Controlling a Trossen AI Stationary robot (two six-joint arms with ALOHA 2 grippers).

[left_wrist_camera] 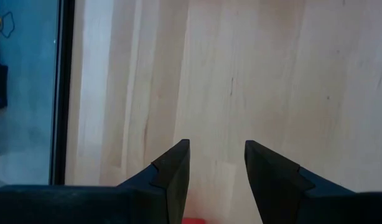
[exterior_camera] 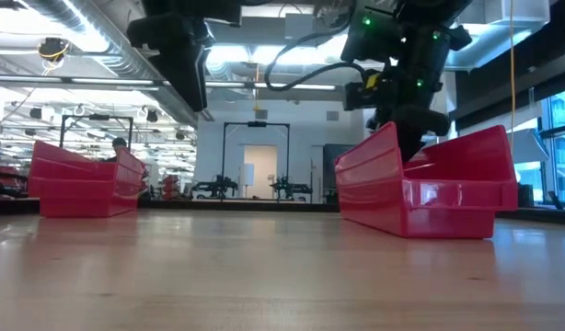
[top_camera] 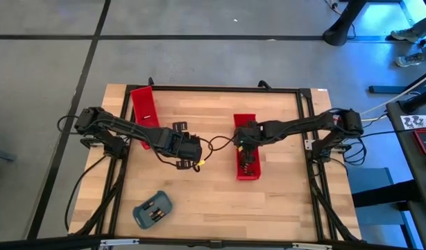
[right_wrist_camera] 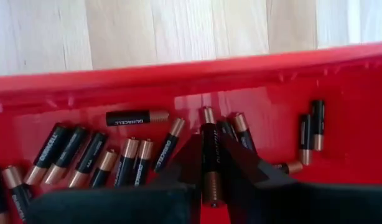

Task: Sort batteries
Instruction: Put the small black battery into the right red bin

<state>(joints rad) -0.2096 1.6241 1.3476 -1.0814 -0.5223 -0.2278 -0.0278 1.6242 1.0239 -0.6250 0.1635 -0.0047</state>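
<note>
Red tray (right_wrist_camera: 365,81) is where my right pincer (right_wrist_camera: 206,163) grips one battery (right_wrist_camera: 209,168) for sorting, while my left pincer (left_wrist_camera: 216,177) hangs open, empty.

Place: a robotics lab or industrial workshop hall.
Floor (top_camera: 46,69): grey concrete marked with dark lines, seen from above around the counter.
Counter (top_camera: 213,201): pale wooden top set in a black metal frame (top_camera: 220,89), with cabled robot arms mounted at both sides.
Ceiling (exterior_camera: 71,55): exposed silvery ducts and pipes with long strip lights, in the low view.
Background: more black-framed rigs (exterior_camera: 255,161) and equipment stand across an open hall.
Windows (exterior_camera: 549,138): large panes at the side.
</note>
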